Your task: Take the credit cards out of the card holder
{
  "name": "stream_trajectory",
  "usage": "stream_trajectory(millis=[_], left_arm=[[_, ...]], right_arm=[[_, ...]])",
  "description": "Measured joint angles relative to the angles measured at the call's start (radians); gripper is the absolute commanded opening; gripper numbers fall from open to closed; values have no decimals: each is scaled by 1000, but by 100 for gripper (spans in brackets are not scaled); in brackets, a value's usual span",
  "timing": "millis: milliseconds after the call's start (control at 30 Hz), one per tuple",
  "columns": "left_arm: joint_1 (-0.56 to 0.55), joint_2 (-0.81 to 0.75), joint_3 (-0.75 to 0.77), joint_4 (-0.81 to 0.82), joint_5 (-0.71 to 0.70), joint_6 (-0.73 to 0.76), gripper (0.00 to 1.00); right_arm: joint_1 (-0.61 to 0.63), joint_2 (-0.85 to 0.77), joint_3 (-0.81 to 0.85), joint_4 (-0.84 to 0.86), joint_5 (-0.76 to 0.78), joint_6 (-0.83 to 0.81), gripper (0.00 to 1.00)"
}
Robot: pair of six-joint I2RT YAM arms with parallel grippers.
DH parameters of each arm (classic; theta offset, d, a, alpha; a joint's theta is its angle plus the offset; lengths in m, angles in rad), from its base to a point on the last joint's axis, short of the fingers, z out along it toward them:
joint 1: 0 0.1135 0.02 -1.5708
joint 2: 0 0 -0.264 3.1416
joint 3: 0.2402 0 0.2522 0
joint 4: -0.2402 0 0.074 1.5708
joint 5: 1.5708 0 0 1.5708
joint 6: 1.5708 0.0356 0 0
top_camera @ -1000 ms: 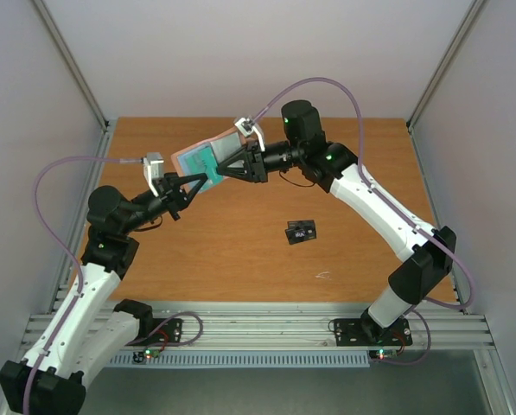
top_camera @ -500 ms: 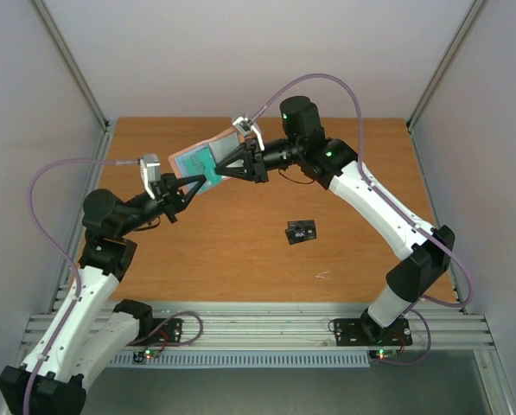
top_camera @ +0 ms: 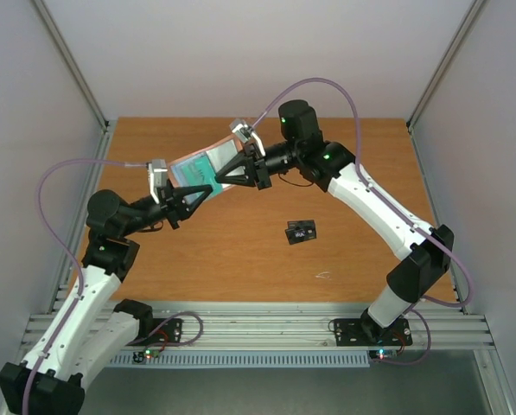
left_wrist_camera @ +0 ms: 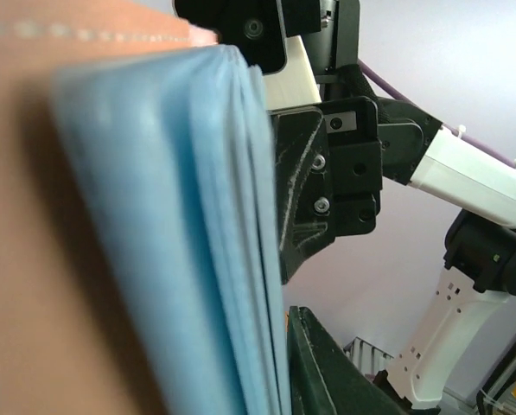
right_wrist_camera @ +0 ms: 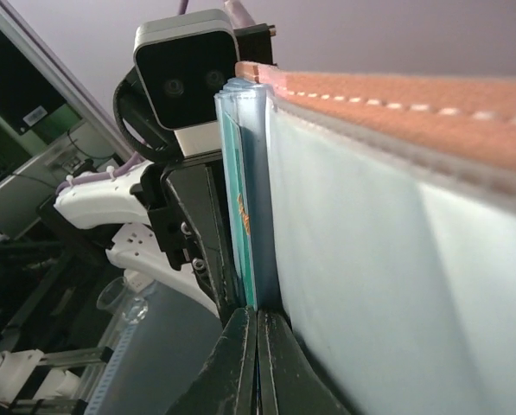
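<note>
Above wooden table, card holder spans left-right, inside upward.

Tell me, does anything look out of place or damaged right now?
Only a small pale mark on the table, nearer its front edge than the black card: scratch or scrap, I cannot tell. The card lies flat; the holder is aloft, tilted, with no visible damage.

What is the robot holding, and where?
The right gripper pinches the card holder at its edge, by the green card. The left gripper has it between its fingers too, but whether it still grips it or is opening cannot be told.
</note>
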Motion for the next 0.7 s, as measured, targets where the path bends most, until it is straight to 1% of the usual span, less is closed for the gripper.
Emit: stream_trajectory(millis=[167,267,367,433,500,567,600,667,700], left_arm=[[0,0,-4,2,26,-4,26],[0,0,-4,3,31,-8,27],[-1,0,-6,3,33,-11,20],[-1,0,-8,3,33,-13,9],[-1,0,-9,0,32,-14,1],[-1,0,-10,0,32,-19,0],[-1,0,-10,-1,32,-20,0],[-1,1,-10,-4,31,-21,0],[-2,1,-10,-4,30,-21,0]], right_arm=[[-14,-3,0,-19,-10,-11,1],[-32,-12,0,-45,-14,-26,1],[-53,-24,3,-113,-10,-71,1],[-62,-25,15,-164,-5,-104,1],[-63,-26,23,-198,-3,-130,1],[-63,-27,30,-220,2,-153,1],[-63,-28,31,-227,3,-159,3],[-62,-31,31,-238,7,-169,11],[-61,-32,31,-239,9,-171,14]])
